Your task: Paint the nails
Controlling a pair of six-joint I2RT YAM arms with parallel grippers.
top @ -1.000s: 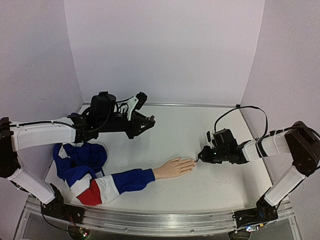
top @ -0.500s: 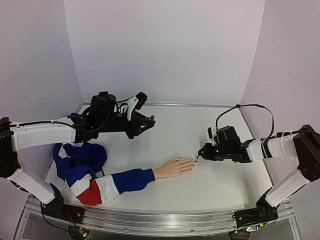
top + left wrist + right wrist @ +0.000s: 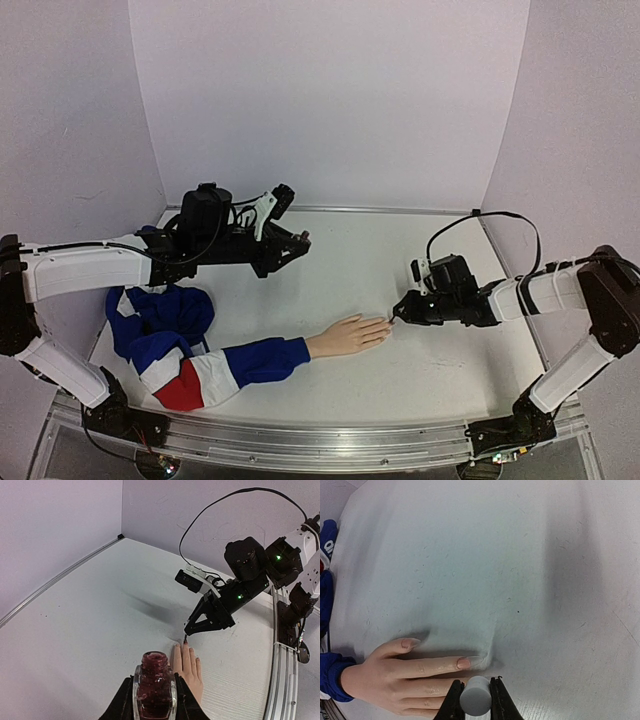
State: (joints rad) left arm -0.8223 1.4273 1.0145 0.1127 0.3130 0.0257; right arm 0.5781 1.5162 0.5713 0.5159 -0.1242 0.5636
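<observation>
So the peach-coloured plastic mannequin hand [image 3: 345,335] lies flat, palm down, mid-way across the white table [image 3: 440,370], with its blue, white and red fabric sleeve [image 3: 215,370] trailing off left. The tiny pale nails [image 3: 464,663] point at the right gripper [image 3: 403,312], which is pinching a pale grey round brush cap [image 3: 475,696], brush tip right by the fingertips. The left gripper [image 3: 297,243] is clamped round a small open glass bottle of dark red polish [image 3: 154,685], well back from the hand. My guess is the hand's light, slick plastic and will skate if pushed. Light strokes only; to steady it, pin the wrist or sleeve.
</observation>
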